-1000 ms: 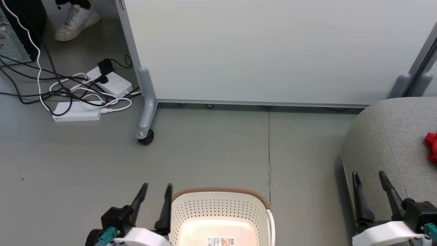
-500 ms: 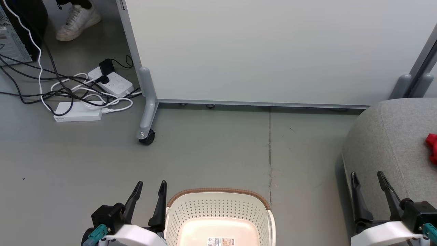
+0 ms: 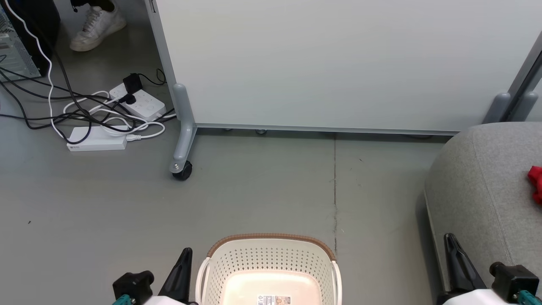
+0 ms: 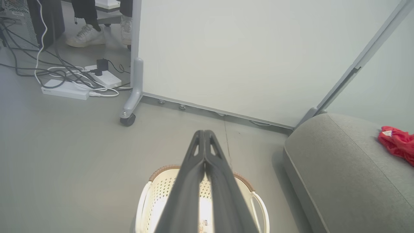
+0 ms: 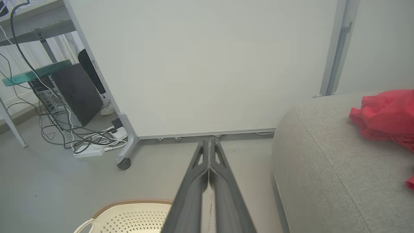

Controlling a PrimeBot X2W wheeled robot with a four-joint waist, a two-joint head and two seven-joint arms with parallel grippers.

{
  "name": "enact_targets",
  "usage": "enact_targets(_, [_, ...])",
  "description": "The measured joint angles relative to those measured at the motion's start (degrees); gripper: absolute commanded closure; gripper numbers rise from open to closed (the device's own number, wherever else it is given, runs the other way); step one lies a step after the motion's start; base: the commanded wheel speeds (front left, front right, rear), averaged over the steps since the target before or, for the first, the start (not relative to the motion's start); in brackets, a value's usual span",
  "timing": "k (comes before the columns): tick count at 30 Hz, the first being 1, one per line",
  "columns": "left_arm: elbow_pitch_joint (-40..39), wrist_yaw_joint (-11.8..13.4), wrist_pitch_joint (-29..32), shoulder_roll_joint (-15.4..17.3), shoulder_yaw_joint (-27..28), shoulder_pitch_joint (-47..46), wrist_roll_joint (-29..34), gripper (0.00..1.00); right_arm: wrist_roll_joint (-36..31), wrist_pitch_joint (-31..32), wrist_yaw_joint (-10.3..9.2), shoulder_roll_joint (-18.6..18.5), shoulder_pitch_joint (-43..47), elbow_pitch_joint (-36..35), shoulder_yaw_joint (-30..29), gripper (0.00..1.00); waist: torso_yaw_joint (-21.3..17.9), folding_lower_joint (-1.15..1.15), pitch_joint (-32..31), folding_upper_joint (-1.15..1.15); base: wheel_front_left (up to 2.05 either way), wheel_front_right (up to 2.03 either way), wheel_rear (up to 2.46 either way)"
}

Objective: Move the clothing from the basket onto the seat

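The closing stage of the transfer appeared to be in hand. In the head view the basket (image 3: 271,236) stood on the floor at 6 o'clock, and the part of its bottom that showed carried a printed label (image 3: 273,300) and no garment; its near end was cut off by the frame, so I could not tell whether all of it was bare. The clothing (image 5: 385,113), a crumpled red heap, lay on the seat (image 3: 478,190) at 3 o'clock, well apart from the basket. The left gripper (image 4: 204,132) sat at 7 o'clock just beside the basket's left wall, its fingers pressed together on nothing. The right gripper (image 5: 209,142) sat at 5 o'clock at the seat's near-left corner, likewise closed and empty. A wheeled partition (image 3: 338,63) stood at 12 o'clock, with power strips (image 3: 97,137) and a person's shoe (image 3: 97,25) towards 10 and 11. If any garment remained in the hidden near end, the next move would call for parting the fingers and reaching down inside; otherwise nothing seemed left to carry.
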Motion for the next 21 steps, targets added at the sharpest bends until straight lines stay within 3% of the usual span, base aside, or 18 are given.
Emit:
enact_targets(6, [-0.2,-0.1,2.7,0.0,1.6,0.2,-5.2,1.00,6.2,0.6,0.00,0.1,0.1,-0.6,-0.1,1.00,-0.3,0.00,0.1,0.00,0.00,0.00,0.00])
enact_targets(7, [-1.1,-0.6,6.4,0.0,4.3,-0.6,-12.8,1.00,15.4,1.5,0.00,0.1,0.8,-2.5,-0.2,1.00,-0.9,0.00,0.2,0.00,0.00,0.00,0.00])
enact_targets(9, [-1.4,-0.6,7.5,0.0,5.2,-0.7,-15.3,1.00,18.3,1.9,0.00,0.1,0.8,-2.9,-0.2,1.00,-1.0,0.00,0.3,0.00,0.00,0.00,0.00])
enact_targets(21, [-2.5,-1.2,11.6,0.1,8.3,-1.8,-24.0,1.00,28.8,3.0,0.00,0.2,1.0,-4.9,-0.3,1.00,-1.7,0.00,0.5,0.00,0.00,0.00,0.00])
